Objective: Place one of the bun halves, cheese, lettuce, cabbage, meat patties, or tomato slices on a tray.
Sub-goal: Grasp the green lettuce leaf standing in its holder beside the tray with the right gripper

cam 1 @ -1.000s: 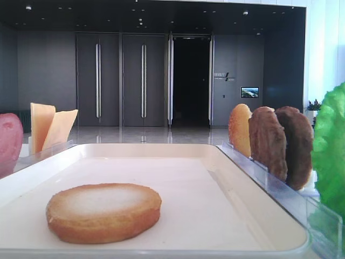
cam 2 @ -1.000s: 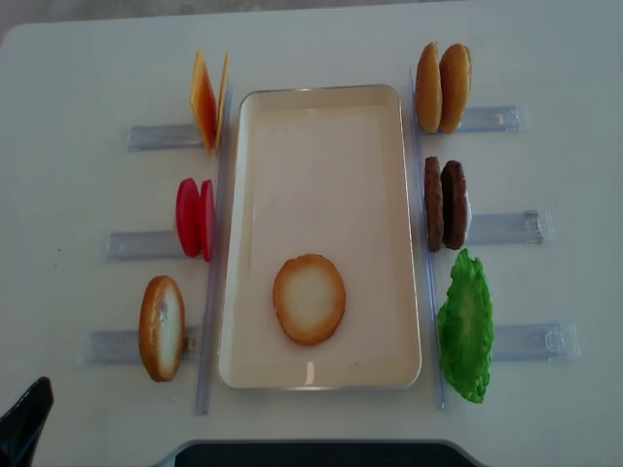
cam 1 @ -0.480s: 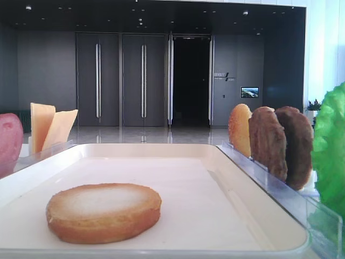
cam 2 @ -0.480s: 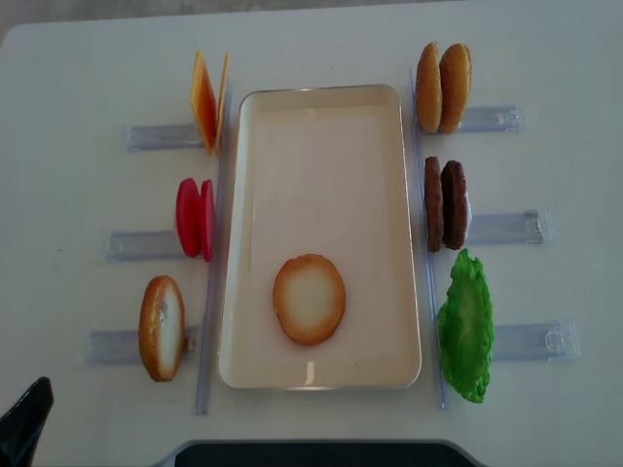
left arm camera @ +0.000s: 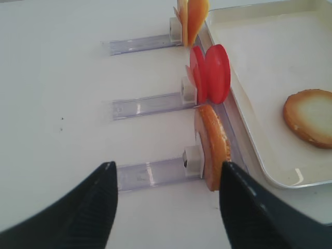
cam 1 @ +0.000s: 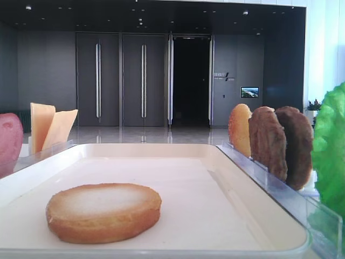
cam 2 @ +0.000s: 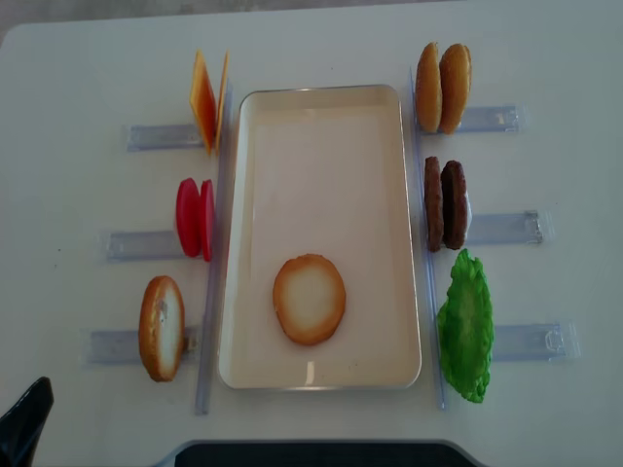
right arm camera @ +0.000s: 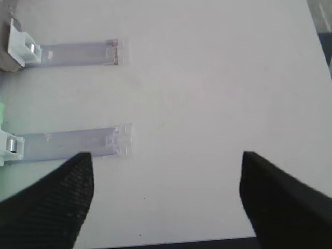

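The cream tray lies mid-table with one bun half flat on it, cut face up. On the left, racks hold upright cheese, tomato slices and a bun half. To the right stand two bun halves, meat patties and lettuce. No cabbage is in view. My left gripper is open and empty, just short of the left bun half. My right gripper is open over bare table, right of the rack ends.
Clear slotted racks stick out on both sides of the tray. Long clear strips run along its long edges. A dark edge marks the table's near side.
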Motion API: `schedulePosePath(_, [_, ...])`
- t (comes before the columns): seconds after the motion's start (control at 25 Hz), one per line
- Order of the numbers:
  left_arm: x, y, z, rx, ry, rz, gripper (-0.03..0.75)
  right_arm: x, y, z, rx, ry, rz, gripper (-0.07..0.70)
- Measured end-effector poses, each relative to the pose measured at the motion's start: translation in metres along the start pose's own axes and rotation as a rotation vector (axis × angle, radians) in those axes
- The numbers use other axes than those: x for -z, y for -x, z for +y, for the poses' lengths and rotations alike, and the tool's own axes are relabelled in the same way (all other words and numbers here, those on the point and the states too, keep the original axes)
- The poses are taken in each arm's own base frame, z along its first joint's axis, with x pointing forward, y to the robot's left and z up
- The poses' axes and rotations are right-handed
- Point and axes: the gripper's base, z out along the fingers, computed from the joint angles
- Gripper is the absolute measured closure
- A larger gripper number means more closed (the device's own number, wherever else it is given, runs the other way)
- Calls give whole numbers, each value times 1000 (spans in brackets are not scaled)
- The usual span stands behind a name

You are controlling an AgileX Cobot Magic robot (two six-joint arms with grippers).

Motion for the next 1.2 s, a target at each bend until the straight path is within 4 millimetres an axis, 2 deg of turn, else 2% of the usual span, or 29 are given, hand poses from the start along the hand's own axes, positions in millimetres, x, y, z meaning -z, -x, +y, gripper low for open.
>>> schedulePosePath(0.28, [0, 0, 0, 0, 0, 0, 244, -25, 54, 5, -45, -24, 250, 55])
schedulePosePath(0.48, [0, 0, 0, 0, 0, 0, 244, -47, 81, 8, -58, -39, 370, 55])
schedulePosePath(0.64, [0, 0, 0, 0, 1, 0, 244, -55, 85, 10, -64, -30, 404, 55])
schedulePosePath(0.96, [0, 0, 0, 0, 1, 0, 244, -47, 83, 17, -118, 52, 384, 55])
schedulePosePath(1.2, [0, 0, 0, 0, 1, 0, 244, -44, 81, 34, -125, 120, 400, 55])
